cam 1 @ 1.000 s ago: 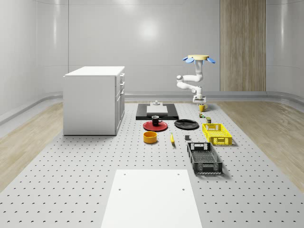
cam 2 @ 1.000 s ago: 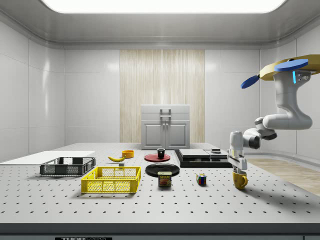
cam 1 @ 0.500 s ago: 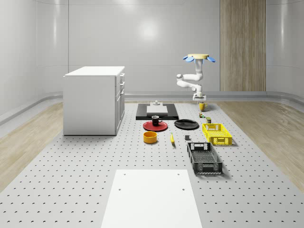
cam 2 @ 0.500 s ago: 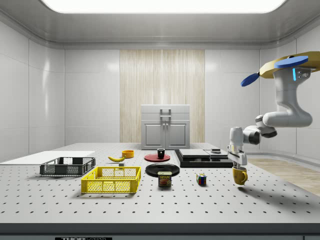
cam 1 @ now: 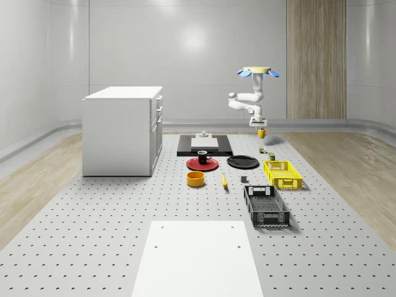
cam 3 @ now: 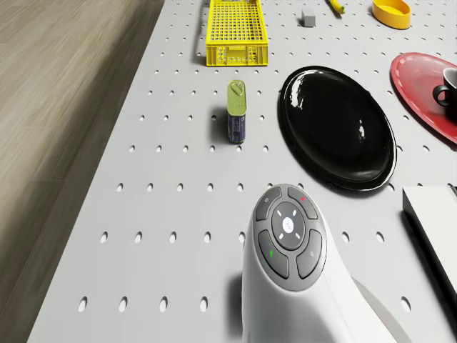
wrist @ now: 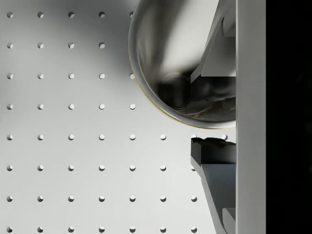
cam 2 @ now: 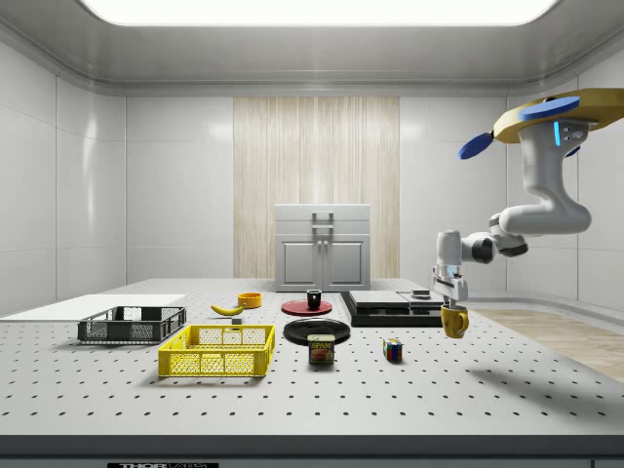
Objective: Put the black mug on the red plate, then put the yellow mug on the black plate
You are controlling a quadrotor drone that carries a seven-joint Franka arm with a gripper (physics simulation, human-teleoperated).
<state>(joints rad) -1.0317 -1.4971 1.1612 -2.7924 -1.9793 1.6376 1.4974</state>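
While the drone (cam 2: pixel 546 117) hovers above the worktop (cam 2: pixel 409 400), its end effector (cam 2: pixel 450 300) grips the yellow mug (cam 2: pixel 454 321) by its rim, dangling clear.

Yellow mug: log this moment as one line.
drone: airborne above table end | gripper: shut on yellow mug, lifted off table | black mug: on red plate | black plate: bare

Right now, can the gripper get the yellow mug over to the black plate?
Probably yes. The gripper holds the yellow mug lifted clear of the table, and only a low can and cube stand near the black plate.
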